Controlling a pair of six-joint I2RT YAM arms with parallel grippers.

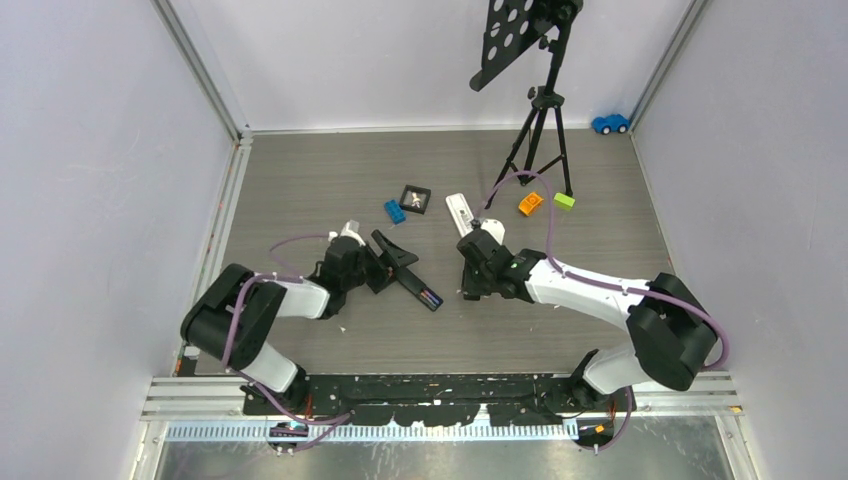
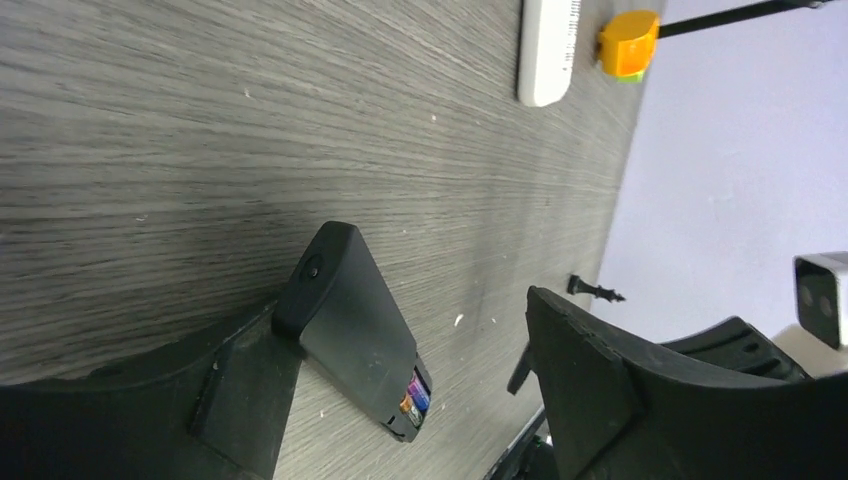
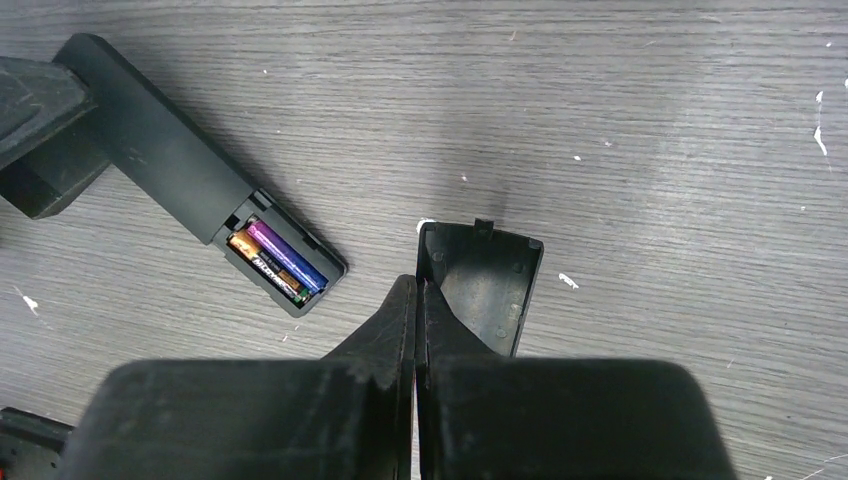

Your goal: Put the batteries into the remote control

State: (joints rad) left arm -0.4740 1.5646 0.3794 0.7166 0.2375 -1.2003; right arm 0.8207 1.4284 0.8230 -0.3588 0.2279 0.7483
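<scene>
Right wrist view gives the clearest look: the long black plastic remote control (image 3: 160, 150) lies flat on the grey wood-grain bench (image 3: 650, 120). Its long axis slants from upper left to lower right in that picture, with the open battery bay at the lower right end. Two slim cylindrical batteries (image 3: 278, 262), one orange and dark, the other purple-blue, lie side by side in that bay, along the remote's length. Just to the right of the bay's open end, and apart from it, lies the small black rectangular plastic battery cover (image 3: 490, 290), seemingly hollow side up. The right end effector (image 3: 415, 292) has its fingers pressed together with the tips at the cover's left edge; whether they nip that edge or merely rest there I cannot tell. Seen from the left wrist, the left end effector (image 2: 400, 325) stands wide, one finger against the remote's side near its closed end and the other well clear. To my eye the loading looks done and fitting the cover is what is left. The cover would have to travel left toward the bay and turn to match the remote's slant. The right arm is plainly the nearer one to it, while the left sits at the remote's other end, placed to steady it.
</scene>
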